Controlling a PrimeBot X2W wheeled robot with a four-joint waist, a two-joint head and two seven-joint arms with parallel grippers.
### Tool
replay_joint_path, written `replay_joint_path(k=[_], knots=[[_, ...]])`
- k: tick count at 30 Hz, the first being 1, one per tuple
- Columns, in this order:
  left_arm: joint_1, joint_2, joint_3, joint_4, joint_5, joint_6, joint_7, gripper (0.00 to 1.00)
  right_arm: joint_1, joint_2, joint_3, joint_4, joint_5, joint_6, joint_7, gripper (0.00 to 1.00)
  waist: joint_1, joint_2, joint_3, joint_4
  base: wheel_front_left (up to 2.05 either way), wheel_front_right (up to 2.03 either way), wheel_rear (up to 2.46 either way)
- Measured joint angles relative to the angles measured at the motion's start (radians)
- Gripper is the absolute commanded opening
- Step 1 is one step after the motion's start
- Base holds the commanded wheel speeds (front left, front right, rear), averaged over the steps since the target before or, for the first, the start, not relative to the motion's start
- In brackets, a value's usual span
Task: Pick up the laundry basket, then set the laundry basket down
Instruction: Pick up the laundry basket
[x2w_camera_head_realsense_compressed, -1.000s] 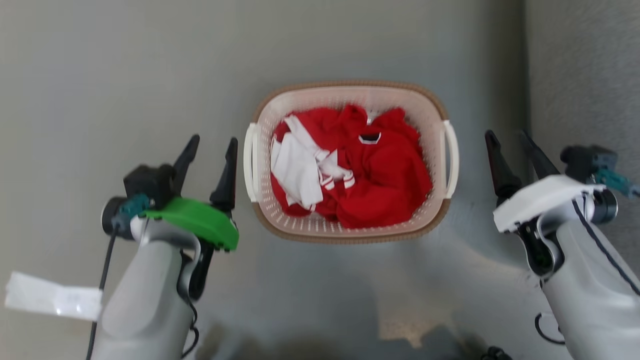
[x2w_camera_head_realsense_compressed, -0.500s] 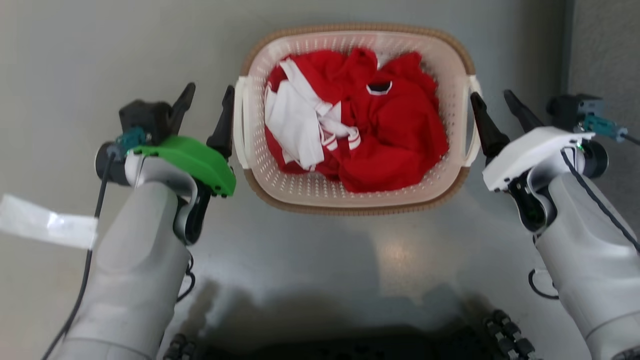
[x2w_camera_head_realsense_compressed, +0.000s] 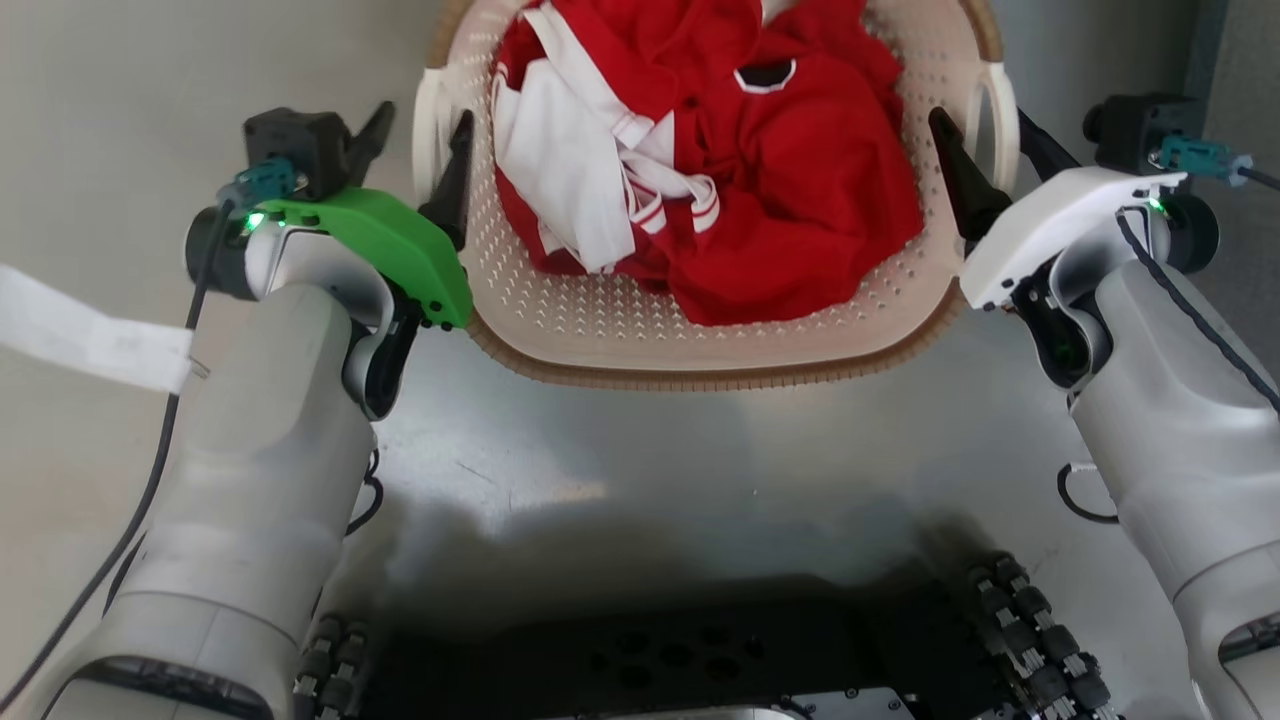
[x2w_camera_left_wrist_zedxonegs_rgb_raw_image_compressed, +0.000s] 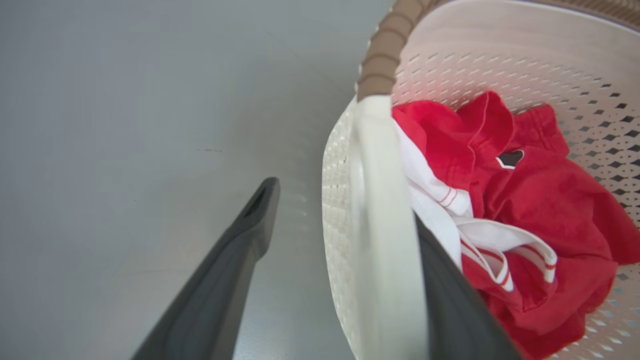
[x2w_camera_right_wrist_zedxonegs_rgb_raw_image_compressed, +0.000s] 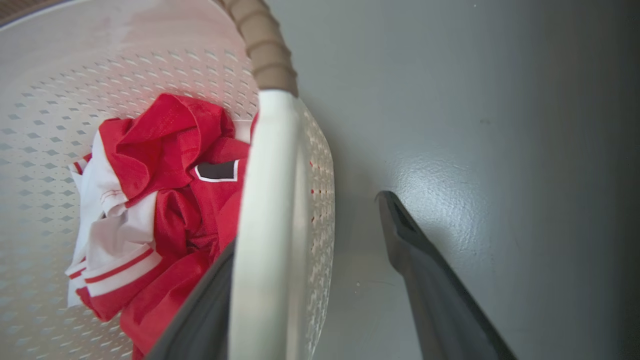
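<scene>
Cream perforated plastic with a brown woven-look rim: the basket stands over the grey floor, its far end cut off by the top edge of the head view; whether it bears on the floor I cannot tell. Inside the basket lies a heap of red and white clothes. At the basket's left side the left gripper has its jaws apart and astride the white left handle; one dark finger is inside the basket just behind the handle, the other outside it. In the left wrist view a clear gap shows between the outer finger and the handle, so nothing is clamped. At the basket's right side the right gripper stands the same way, spread wide over the right handle; the inner finger is against the handle's inside, the outer finger well off the basket wall. On the near side of the basket lies the robot's dark base.
</scene>
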Motion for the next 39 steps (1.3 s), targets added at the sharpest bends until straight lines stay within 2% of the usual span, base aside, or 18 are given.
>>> replay_joint_path(k=[5,6,7,8,9,10,13,25,39], knots=[[-0.030,-0.005,-0.025,0.036,-0.015,-0.008,0.004,1.00,-0.030,-0.002,0.020,0.023,0.012,0.008,-0.012,1.00,-0.0001,0.0000,0.035,-0.004,0.00,0.00,0.00],[-0.033,-0.004,-0.026,0.042,-0.017,-0.009,0.000,0.89,-0.033,-0.003,0.023,0.025,0.015,0.010,-0.020,0.95,-0.0002,0.0000,0.039,-0.005,0.00,0.00,0.00],[-0.034,-0.003,-0.028,0.045,-0.019,-0.011,-0.005,0.79,-0.035,-0.003,0.028,0.026,0.016,0.011,-0.026,0.85,-0.0002,0.0000,0.042,-0.005,0.00,0.00,0.00],[-0.036,-0.003,-0.030,0.049,-0.023,-0.014,-0.008,0.46,-0.037,-0.004,0.032,0.028,0.019,0.015,-0.031,0.46,-0.0002,0.0000,0.044,-0.006,0.00,0.00,0.00],[-0.038,-0.003,-0.034,0.052,-0.026,-0.018,-0.009,0.22,-0.040,-0.004,0.036,0.031,0.023,0.017,-0.032,0.06,-0.0002,0.0000,0.045,-0.006,0.00,0.00,0.00],[-0.040,-0.002,-0.038,0.055,-0.029,-0.019,-0.014,0.00,-0.043,-0.004,0.040,0.035,0.023,0.017,-0.034,0.00,-0.0002,0.0000,0.045,-0.006,0.00,0.00,0.00],[-0.049,-0.015,-0.054,0.059,-0.055,-0.025,-0.021,0.00,-0.051,0.006,0.062,0.040,0.028,0.025,-0.049,0.00,-0.0003,0.0000,0.045,-0.007,0.00,0.00,0.00],[-0.069,-0.029,-0.094,0.155,-0.089,-0.016,-0.030,0.00,-0.074,0.050,0.109,0.132,0.068,0.006,-0.072,0.00,-0.0001,0.0000,-0.001,-0.013,0.00,0.00,0.00],[-0.020,-0.028,-0.156,0.223,-0.185,-0.016,-0.014,0.00,-0.066,0.069,0.182,0.198,0.124,0.006,-0.080,0.00,-0.0001,0.0000,-0.144,-0.021,0.00,0.00,0.00]])
